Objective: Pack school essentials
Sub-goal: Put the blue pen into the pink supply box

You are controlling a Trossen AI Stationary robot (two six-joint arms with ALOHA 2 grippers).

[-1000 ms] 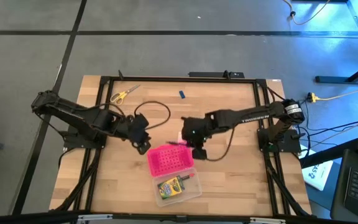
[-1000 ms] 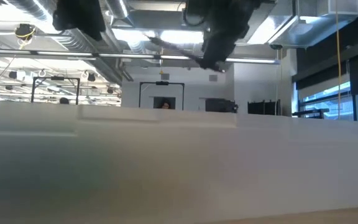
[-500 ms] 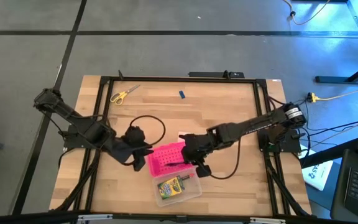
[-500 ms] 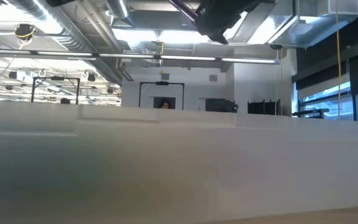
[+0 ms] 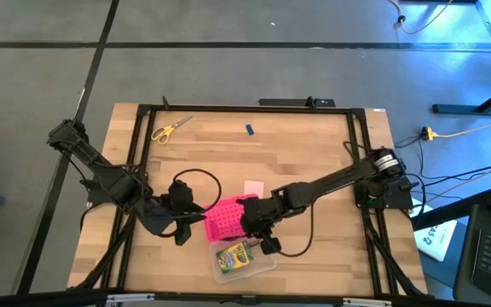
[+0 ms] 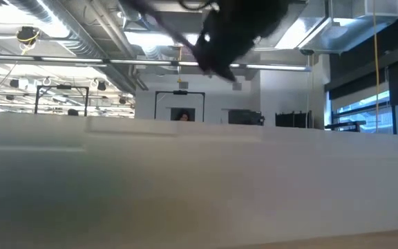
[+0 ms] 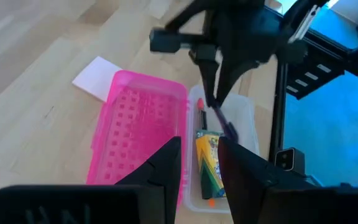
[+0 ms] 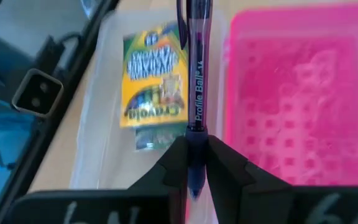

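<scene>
The bright pink dotted box (image 5: 227, 217) lies open near the table's front, its clear half (image 5: 258, 264) holding the yellow-green crayon box (image 5: 235, 254). My right gripper (image 5: 261, 234) hovers over the clear half, shut on a purple pen (image 8: 196, 81). Just left of the pink half, my left gripper (image 5: 187, 228) hangs with a narrow gap between its fingers (image 7: 199, 149), touching nothing. The pale pink pad (image 5: 253, 188) lies flat behind the box. Yellow-handled scissors (image 5: 170, 129) and a tiny blue piece (image 5: 250, 130) lie near the far edge. My right gripper pinches one end of the pen's barrel (image 8: 195, 138) between its two fingers. The pen runs along the fingers and sticks out past their tips. It slants down from the table's right side and hangs clear above the clear half and the crayon box (image 8: 154, 81).
A black cable loop (image 5: 196, 183) hangs by my left arm. Dark frame rails (image 5: 228, 109) run along the table's far edge and both sides. Bare wood lies between the box and the far items.
My right gripper has carried the pen down and toward the near edge, from beside the pad to over the clear half. My left gripper has swung toward the near edge, ending beside the pink half's left side.
</scene>
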